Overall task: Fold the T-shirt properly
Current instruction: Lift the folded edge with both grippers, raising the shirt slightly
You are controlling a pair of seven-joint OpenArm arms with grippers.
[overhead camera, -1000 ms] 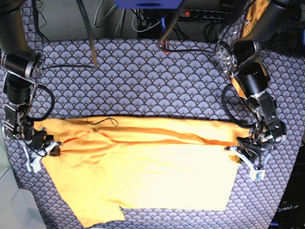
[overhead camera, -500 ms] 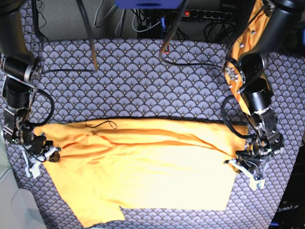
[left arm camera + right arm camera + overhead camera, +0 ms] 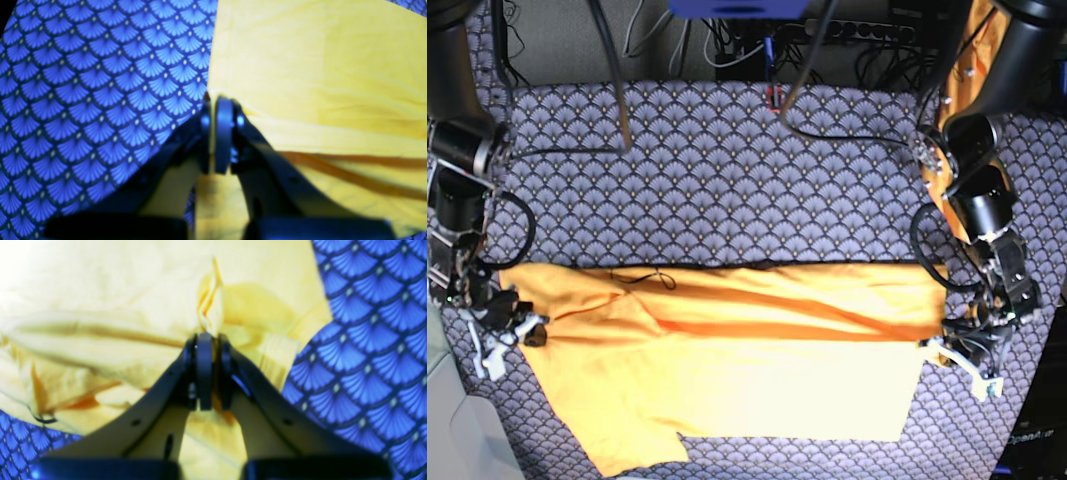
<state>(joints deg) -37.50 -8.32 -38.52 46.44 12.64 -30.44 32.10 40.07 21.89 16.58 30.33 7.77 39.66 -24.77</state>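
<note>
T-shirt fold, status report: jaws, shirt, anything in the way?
Left gripper and right gripper: jaws shut on T-shirt edges at opposite ends. Shirt partly folded, top layer doubled over on patterned cloth. Nothing seen blocking the fold.

The T-shirt (image 3: 727, 370) is seen as matt, soft woven cloth, orange-yellow, creased into shallow folds. The bench cover (image 3: 727, 180) is noted as matt printed cloth, blue-grey scallop pattern, lying smooth. The left hand (image 3: 218, 133) and right hand (image 3: 205, 370) are recorded as dark hard plastic with a slight sheen. Cables (image 3: 847, 135) appear smooth black rubber.
</note>
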